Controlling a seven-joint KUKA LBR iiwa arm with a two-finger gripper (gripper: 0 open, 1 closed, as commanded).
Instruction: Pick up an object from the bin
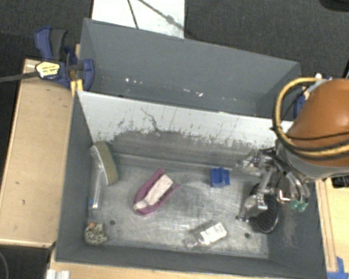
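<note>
Fingers low at right, spread unclear; one blue block, one pink cloth, one white packet.

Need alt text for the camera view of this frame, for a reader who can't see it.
The arm's end effector hangs low at the right end of a grey metal bin, beside a black round thing. Scattered to its left lie a small blue block, a white packet, a pink-and-purple bundle and a tan brush-like tool.
</note>
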